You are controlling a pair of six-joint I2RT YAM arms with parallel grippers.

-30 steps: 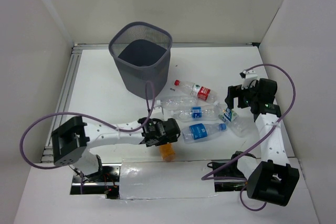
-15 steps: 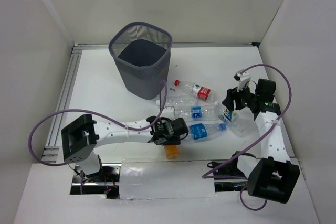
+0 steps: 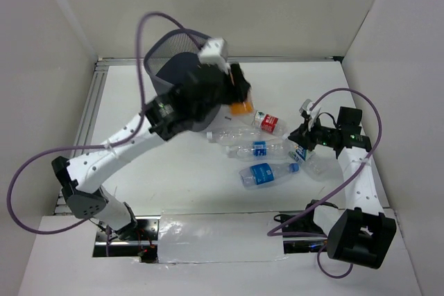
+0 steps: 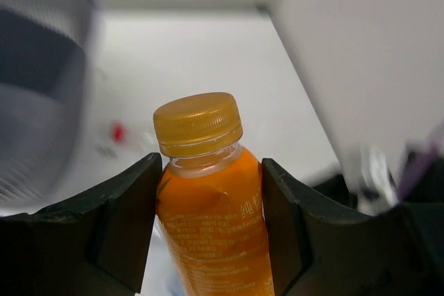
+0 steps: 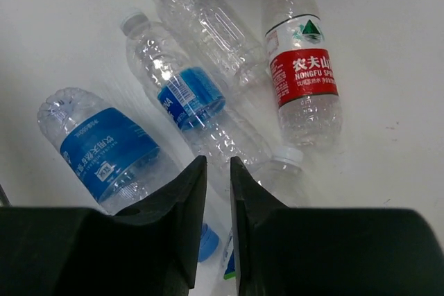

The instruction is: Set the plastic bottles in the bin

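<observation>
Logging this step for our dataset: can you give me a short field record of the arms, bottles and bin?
left gripper: shut on orange bottle, held aloft just right of the bin
right gripper: empty, jaws nearly together, above the lying bottles
bin: upright, far left
lying on table: red-label bottle, large blue-label bottle, small blue-label bottle, unlabelled clear bottle, white-capped bottle

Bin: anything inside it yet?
No bottle shows in the visible dark interior of the bin. The left arm covers its right part, so that portion cannot be checked.
</observation>
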